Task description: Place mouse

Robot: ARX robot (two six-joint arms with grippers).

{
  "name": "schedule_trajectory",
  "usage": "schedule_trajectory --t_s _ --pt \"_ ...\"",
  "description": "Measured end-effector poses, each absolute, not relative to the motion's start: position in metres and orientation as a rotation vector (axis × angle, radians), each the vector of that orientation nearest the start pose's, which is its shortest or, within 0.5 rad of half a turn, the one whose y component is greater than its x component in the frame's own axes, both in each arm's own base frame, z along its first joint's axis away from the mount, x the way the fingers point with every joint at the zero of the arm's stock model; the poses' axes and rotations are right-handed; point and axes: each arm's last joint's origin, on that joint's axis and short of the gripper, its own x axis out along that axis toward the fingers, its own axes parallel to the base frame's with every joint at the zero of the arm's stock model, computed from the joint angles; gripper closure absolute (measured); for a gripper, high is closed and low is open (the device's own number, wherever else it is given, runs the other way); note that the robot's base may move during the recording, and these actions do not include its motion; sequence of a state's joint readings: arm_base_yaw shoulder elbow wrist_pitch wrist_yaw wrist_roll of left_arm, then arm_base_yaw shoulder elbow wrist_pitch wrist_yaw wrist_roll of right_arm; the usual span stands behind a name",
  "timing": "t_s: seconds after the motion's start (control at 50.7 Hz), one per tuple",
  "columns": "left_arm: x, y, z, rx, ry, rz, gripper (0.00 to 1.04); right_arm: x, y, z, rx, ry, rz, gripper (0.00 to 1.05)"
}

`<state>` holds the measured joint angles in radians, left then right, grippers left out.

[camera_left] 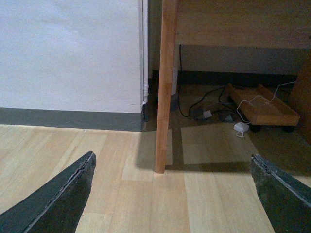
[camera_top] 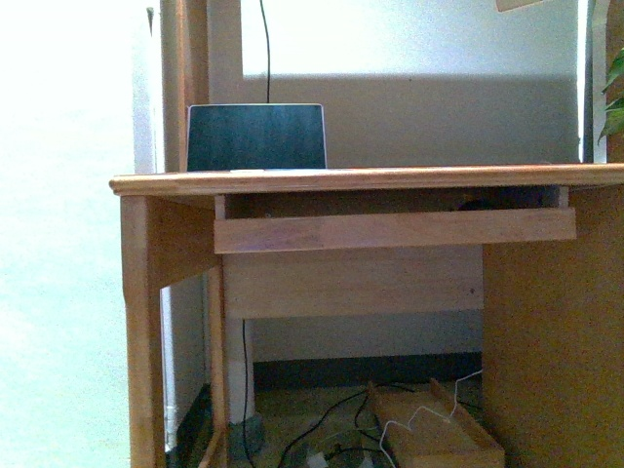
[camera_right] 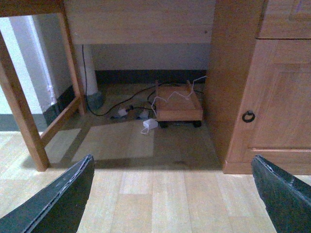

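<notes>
A small dark domed shape (camera_top: 475, 205) peeks over the front rail of the pull-out tray (camera_top: 395, 230) under the desktop, right of centre. It looks like the mouse and is mostly hidden. Neither arm shows in the front view. My left gripper (camera_left: 172, 196) is open and empty, low over the wooden floor, facing the desk's left leg (camera_left: 164, 87). My right gripper (camera_right: 172, 196) is open and empty, low over the floor, facing the space under the desk. The mouse shows in neither wrist view.
A dark laptop (camera_top: 255, 137) stands open on the wooden desk (camera_top: 370, 179) at the left. The desk's cabinet (camera_right: 272, 92) with a ring handle is at the right. A low wheeled wooden stand (camera_right: 179, 104) and cables (camera_right: 131, 112) lie under the desk.
</notes>
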<state>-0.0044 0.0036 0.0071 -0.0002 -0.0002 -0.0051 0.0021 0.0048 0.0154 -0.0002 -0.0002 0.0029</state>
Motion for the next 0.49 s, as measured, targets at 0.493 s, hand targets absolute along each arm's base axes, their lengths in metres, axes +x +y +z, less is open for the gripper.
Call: schedule_trajectory --t_s 0.493 --pt "0.0975 -0.0004 0.1656 -0.005 -0.003 -0.004 0.08 0.097 0.0002 0.1684 0.003 -0.01 0.002 0.07"
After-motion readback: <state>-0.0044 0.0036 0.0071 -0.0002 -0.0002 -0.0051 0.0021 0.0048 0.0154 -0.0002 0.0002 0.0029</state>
